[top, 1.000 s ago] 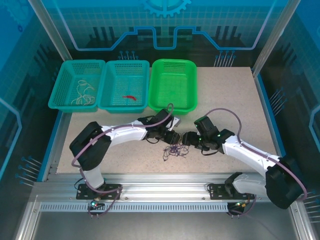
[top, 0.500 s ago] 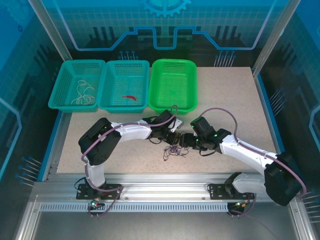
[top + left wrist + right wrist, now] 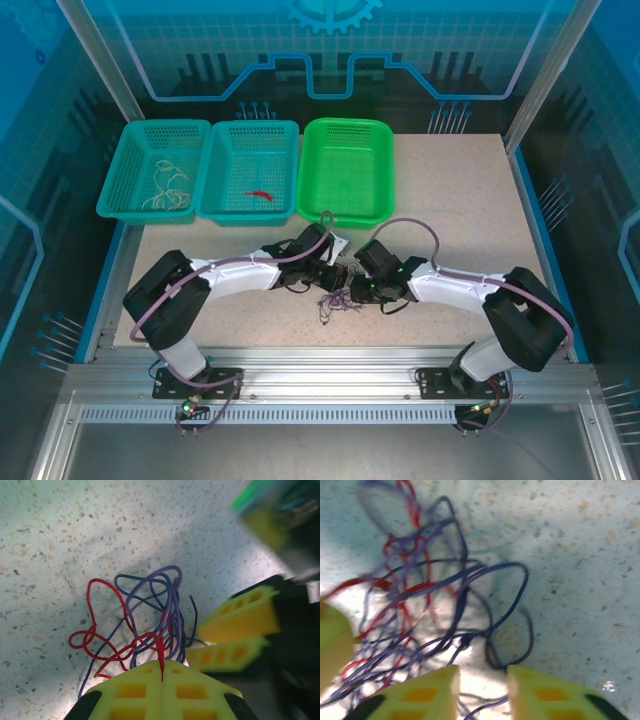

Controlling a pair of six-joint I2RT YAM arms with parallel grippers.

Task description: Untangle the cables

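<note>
Two robot arms meet over a small knot of cables (image 3: 342,300) lying on the speckled tabletop (image 3: 470,190), near its front edge and roughly midway across. The left arm (image 3: 240,272) reaches in from the left and the right arm (image 3: 450,288) from the right, their tips almost touching above the clump. In the left wrist view, the left arm's fingers (image 3: 132,692) are pressed together, pinching a red strand (image 3: 161,655) that runs straight up out of the seam between them into loops of red and dark purple wire. The right arm's fingers (image 3: 240,615) sit just beside that clump at the right. From the right wrist camera, the right arm's fingers (image 3: 427,692) stand a little apart, with a narrow gap between them and dark purple strands (image 3: 464,597) trailing toward it. No strand is visibly clamped there. At the back of the tabletop stand three baskets in a row. The far-left teal basket (image 3: 118,180) holds cream-white wires (image 3: 168,183). The middle teal basket (image 3: 225,160) holds a single red wire (image 3: 260,194). The green basket (image 3: 345,150) is on the right.
</note>
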